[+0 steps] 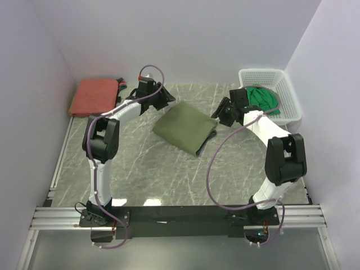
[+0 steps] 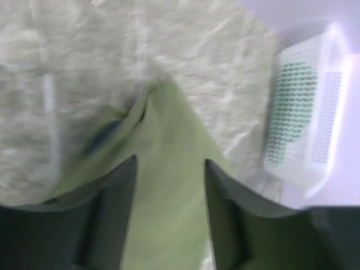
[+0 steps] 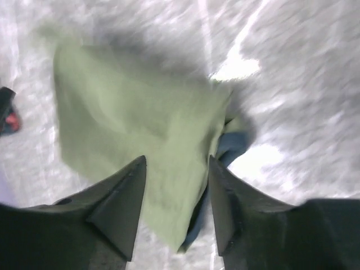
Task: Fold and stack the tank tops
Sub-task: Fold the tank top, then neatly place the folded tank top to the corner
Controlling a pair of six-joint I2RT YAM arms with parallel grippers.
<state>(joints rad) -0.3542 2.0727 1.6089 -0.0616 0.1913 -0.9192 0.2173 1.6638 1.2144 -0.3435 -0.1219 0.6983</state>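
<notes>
- Your left gripper (image 2: pixel 169 188) has its jaws standing apart and clamps nothing. The olive green tank top (image 1: pixel 185 128) shows in the gap, lying under the fingers.
- Your right gripper (image 3: pixel 175 188) is spread the same way, with nothing pinched. The same top lies beneath it, and a strip of navy trim (image 3: pixel 229 147) peeks out at the cloth's edge beside one finger.
- From above, you see the olive top folded into a rough rectangle, set at a slant in the middle of the marbled table (image 1: pixel 169 180). The left gripper is at its far-left corner and the right gripper at its right corner.
- The rust-red tank top (image 1: pixel 94 97) lies folded flat at the table's far-left corner, well apart from the olive one.
- The bright green tank top (image 1: pixel 263 98) sits bunched inside the white mesh basket (image 1: pixel 288 93) at the far right.
- Both wrist views are blurred, but the fingertips are above the cloth, not touching it.
</notes>
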